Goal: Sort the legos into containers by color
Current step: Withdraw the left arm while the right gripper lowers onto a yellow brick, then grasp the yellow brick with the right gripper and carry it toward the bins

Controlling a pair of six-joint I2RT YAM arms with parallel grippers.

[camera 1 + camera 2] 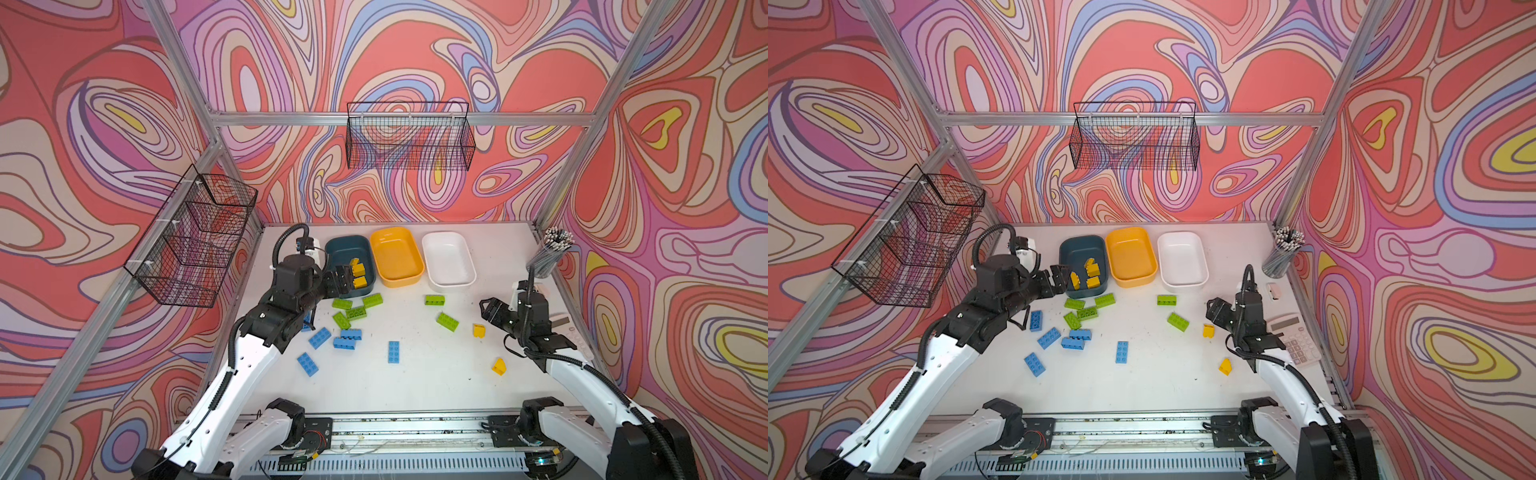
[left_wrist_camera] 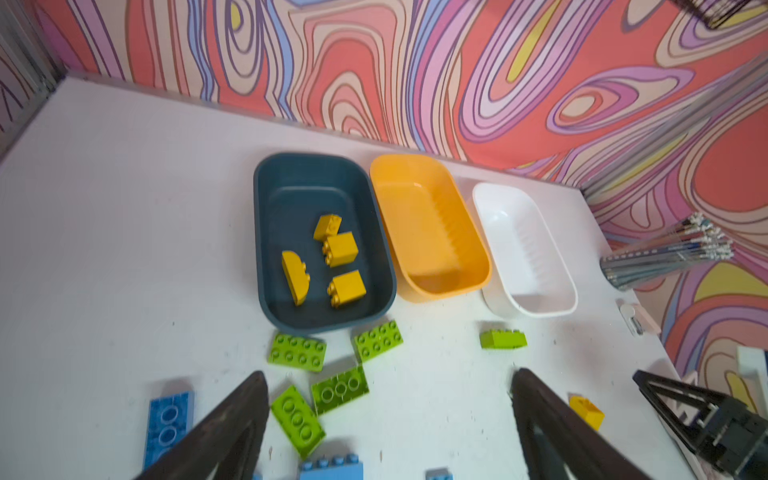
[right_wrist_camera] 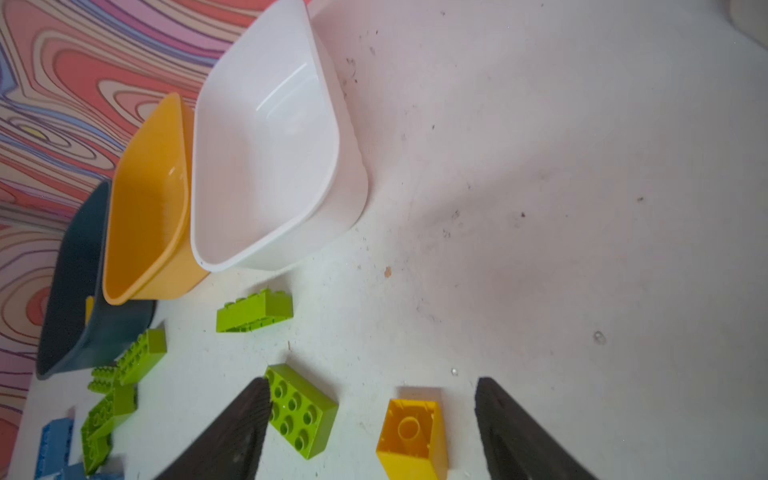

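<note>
Bright plastics on a white table (image 1: 415, 386)
A teal-blue tub (image 1: 345, 249), yellow-orange tub (image 1: 397, 257), white tub (image 1: 449, 257); lime green legos (image 1: 447, 321), light blue legos (image 1: 393, 352), yellow legos (image 1: 478, 330); black wire baskets (image 1: 409, 141); walls (image 1: 104, 124) swirled coral, lilac, blue, yellow.

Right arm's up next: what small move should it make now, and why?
Probably lower the right tool and close on the yellow brick: its jaws stand open with that brick framed between them on the table, and the dark teal tub holds four yellow bricks.
</note>
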